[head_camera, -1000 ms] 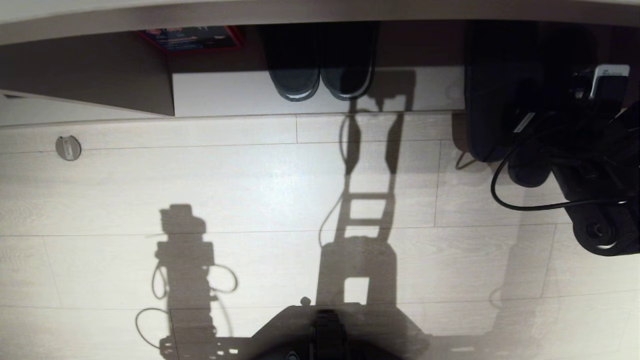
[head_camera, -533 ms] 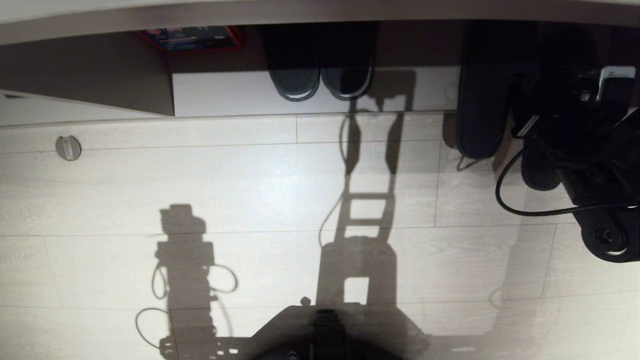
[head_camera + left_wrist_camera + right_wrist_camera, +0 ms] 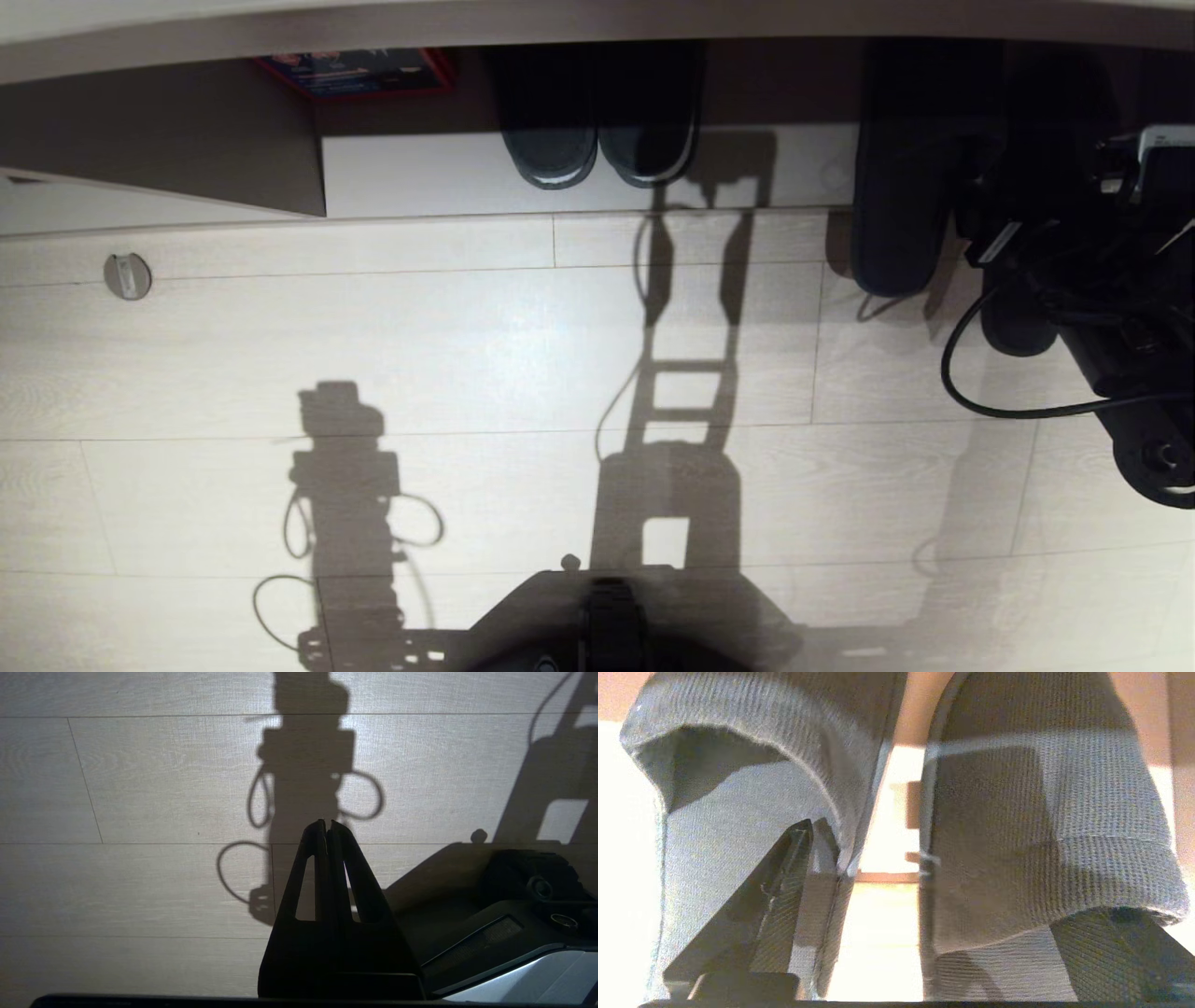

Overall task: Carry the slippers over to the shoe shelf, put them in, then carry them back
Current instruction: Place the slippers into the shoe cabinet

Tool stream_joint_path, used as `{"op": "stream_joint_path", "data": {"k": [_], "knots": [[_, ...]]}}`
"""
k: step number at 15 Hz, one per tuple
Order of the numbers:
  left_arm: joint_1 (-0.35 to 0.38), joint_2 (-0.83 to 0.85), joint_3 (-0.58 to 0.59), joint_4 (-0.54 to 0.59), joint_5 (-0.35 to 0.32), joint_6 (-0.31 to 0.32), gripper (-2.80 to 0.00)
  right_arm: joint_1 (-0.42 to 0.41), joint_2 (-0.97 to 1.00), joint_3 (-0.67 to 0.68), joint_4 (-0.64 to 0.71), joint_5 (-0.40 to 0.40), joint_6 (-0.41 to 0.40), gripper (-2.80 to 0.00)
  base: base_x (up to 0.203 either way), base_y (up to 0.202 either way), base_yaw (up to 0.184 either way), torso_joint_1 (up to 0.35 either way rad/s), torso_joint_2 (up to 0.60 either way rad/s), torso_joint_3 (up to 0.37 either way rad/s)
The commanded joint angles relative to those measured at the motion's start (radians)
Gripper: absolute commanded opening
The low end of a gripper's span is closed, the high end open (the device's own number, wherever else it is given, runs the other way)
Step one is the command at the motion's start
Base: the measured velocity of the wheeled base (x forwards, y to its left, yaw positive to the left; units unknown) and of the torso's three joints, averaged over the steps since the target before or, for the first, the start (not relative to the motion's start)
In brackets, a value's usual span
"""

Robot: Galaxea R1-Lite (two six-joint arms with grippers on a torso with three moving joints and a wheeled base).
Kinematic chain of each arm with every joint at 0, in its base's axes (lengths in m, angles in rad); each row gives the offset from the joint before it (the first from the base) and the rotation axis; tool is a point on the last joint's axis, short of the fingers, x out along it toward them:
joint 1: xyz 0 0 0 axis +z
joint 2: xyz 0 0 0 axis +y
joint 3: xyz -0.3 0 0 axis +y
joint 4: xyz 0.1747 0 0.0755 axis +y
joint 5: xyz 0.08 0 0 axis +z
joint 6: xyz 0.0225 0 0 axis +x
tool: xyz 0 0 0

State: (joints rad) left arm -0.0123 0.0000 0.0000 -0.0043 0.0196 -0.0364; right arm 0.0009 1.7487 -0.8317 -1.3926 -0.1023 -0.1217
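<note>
slippers half in shelf, toes hidden

In the head view, the shoe shelf runs along twelve o'clock, its top board hiding the toes of the other dark pair and most of a red-edged box. At two o'clock the slippers vanish into shadow under that board, one masked by the right arm, which the three o'clock edge cuts. In the right wrist view, one finger sits inside a slipper; the other is hidden under the second slipper's upper.
</note>
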Motion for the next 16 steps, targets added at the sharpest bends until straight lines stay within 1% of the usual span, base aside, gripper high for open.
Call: {"op": "stream_joint_path", "data": {"k": [1, 6, 8, 11, 13, 16], "knots": [[0.000, 0.000, 0.000, 0.000, 0.000, 0.000, -2.80, 0.001, -0.002, 0.000, -0.008, 0.000, -0.001, 0.00, 0.000, 0.000, 0.000, 0.000, 0.00, 0.000], [0.000, 0.000, 0.000, 0.000, 0.000, 0.000, -2.80, 0.001, -0.014, 0.023, 0.007, 0.002, 0.000, 0.00, 0.000, 0.000, 0.000, 0.000, 0.00, 0.000], [0.000, 0.000, 0.000, 0.000, 0.000, 0.001, -2.80, 0.002, -0.036, 0.056, 0.009, 0.004, 0.000, 0.00, 0.000, 0.000, 0.000, 0.000, 0.00, 0.000], [0.000, 0.000, 0.000, 0.000, 0.000, 0.001, -2.80, 0.004, -0.075, 0.115, 0.028, 0.031, -0.001, 0.00, 0.000, 0.000, 0.000, 0.000, 0.00, 0.000], [0.000, 0.000, 0.000, 0.000, 0.000, 0.001, -2.80, 0.005, -0.075, 0.117, 0.029, 0.032, -0.001, 0.00, 0.000, 0.000, 0.000, 0.000, 0.00, 0.000], [0.000, 0.000, 0.000, 0.000, 0.000, 0.001, -2.80, 0.011, -0.130, 0.173, 0.026, 0.033, -0.001, 0.00, 0.000, 0.000, 0.000, 0.000, 0.00, 0.000]]}}
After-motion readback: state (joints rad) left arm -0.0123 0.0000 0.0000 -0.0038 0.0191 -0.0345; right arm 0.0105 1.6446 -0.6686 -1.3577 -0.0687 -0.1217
